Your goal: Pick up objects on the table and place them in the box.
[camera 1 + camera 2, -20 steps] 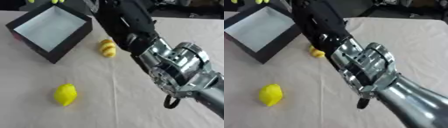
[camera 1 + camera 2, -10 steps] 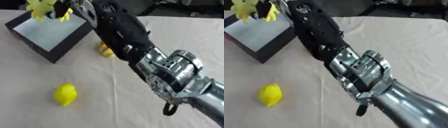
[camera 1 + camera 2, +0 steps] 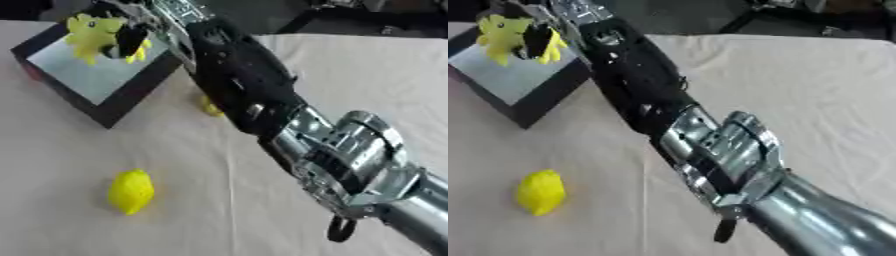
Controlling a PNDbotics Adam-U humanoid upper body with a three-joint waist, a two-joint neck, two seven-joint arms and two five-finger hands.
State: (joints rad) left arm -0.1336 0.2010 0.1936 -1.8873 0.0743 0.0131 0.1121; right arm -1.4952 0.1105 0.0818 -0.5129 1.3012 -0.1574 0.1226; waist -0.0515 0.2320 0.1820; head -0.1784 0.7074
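Observation:
My right arm reaches across the table to the black box at the upper left, which has a pale inside. My right hand is shut on a yellow toy with several points, held just above the box's opening. A yellow lemon lies on the cloth at the lower left. Another small yellow thing sits beside the box's right corner, mostly hidden behind my forearm. My left hand shows in no view.
The table is covered with a beige cloth that stretches to the right. Dark shapes stand beyond the far edge. My forearm crosses the middle of the view.
My right hand has lowered the yellow toy to above the box's opening. The box and the lemon have stayed in place.

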